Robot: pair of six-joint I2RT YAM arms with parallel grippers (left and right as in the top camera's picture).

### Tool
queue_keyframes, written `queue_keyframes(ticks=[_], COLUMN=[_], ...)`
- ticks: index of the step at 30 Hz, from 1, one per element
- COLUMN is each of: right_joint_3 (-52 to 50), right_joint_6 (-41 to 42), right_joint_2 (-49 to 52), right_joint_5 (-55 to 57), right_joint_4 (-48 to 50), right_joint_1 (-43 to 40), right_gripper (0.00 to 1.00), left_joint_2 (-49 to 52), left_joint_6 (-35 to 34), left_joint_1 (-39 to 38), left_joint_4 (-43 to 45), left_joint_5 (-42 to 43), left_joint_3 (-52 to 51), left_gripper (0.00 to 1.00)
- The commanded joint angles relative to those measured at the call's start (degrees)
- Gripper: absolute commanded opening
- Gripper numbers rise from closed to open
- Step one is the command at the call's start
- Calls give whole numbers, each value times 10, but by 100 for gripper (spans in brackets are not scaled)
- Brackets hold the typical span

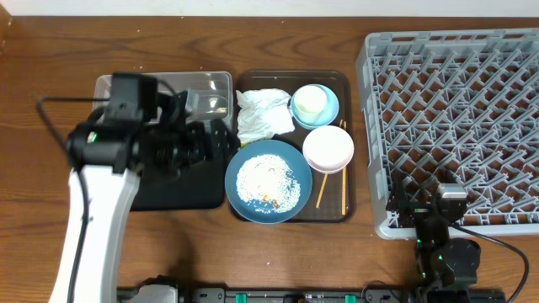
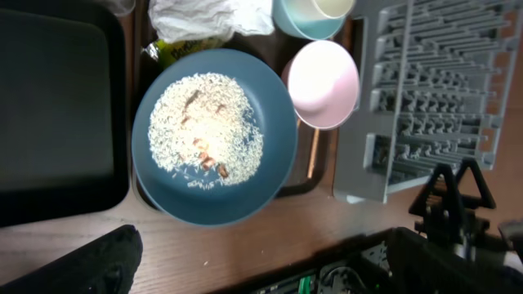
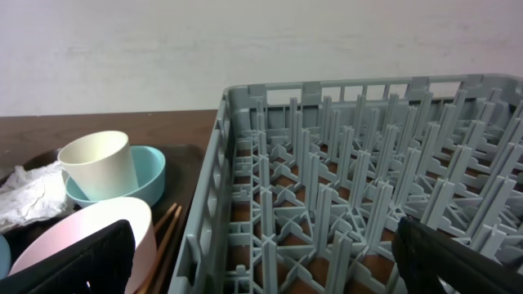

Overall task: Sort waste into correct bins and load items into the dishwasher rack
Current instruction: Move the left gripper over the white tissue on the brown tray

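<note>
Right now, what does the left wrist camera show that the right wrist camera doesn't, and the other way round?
Left wrist only: the rice on the blue plate, the black tray and a snack wrapper. Right wrist only: the pale wall behind the rack. Both: rack, white bowl, light-blue bowl, cream cup, napkin, chopsticks.

Soft even light, faint shadows; overhead sharp; right wrist view softer, claw fingers [image 3: 73, 261] dark, blurred.

plate [image 1: 232, 181] 1 | light-blue bowl [image 1: 333, 107] 1 | white bowl [image 1: 328, 149] 1 | cup [image 1: 309, 103] 1 | napkin [image 1: 263, 116] 1 | rack [image 1: 455, 109] 1
</note>
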Motion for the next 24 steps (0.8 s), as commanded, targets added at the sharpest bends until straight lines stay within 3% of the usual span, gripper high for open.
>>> queue_keyframes(ticks=[1,5,10,12,13,17,21,24], right_joint_3=[-1,-1,-1,-1,-1,-1,-1,-1], right_joint_6=[1,1,1,1,1,1,1,1], right_joint_2=[-4,-4,-4,-4,-4,-4,-4,-4], right_joint_5=[0,0,0,0,0,0,0,0], right_joint_4=[-2,-2,-2,-2,-2,-2,-2,-2], right_joint_1=[5,5,5,5,5,5,5,5], right_gripper=[99,99,99,99,99,99,99,99], left_joint_2=[41,76,93,97,99,107,114,124], left_joint_6=[-4,-36,-69,-69,-69,-66,-67,-67], left_joint_1=[3,-21,-95,-127,-144,-197,-217,-217], left_joint_4=[16,47,82,102,114,167,217,244], left_joint_5=[9,-30,-210,-270,-297,-376,-415,-415], left_joint_3=[11,11,11,11,10,9,9,8], left_gripper=[78,50,30,19,6,7,52,63])
